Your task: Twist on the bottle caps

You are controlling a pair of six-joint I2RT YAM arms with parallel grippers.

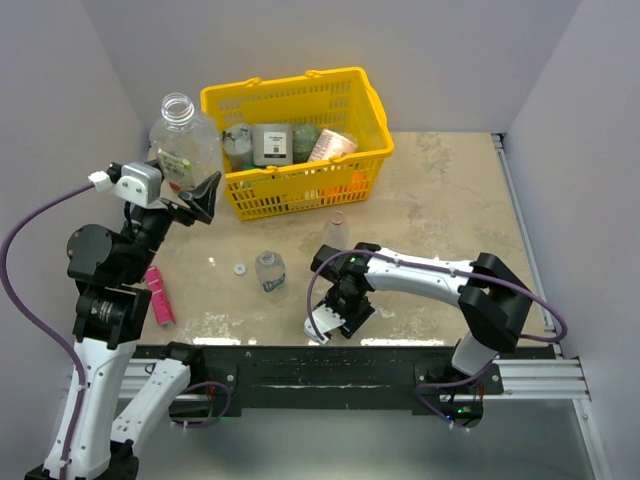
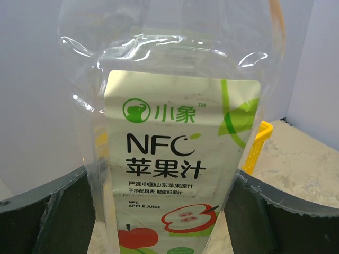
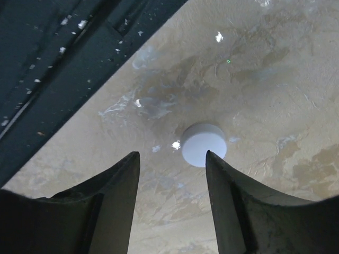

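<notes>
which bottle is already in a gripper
The big apple-juice bottle, held by the left gripper beside the yellow basket; the short bottle and the slim bottle stand free on the table.

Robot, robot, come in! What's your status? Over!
Left tool clamped on big juice bottle, neck open. Right tool open, white cap just past its tips, ungripped. Nothing blocking cap.

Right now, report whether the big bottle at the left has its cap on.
Off: the big bottle shows a bare, open mouth from above.
</notes>
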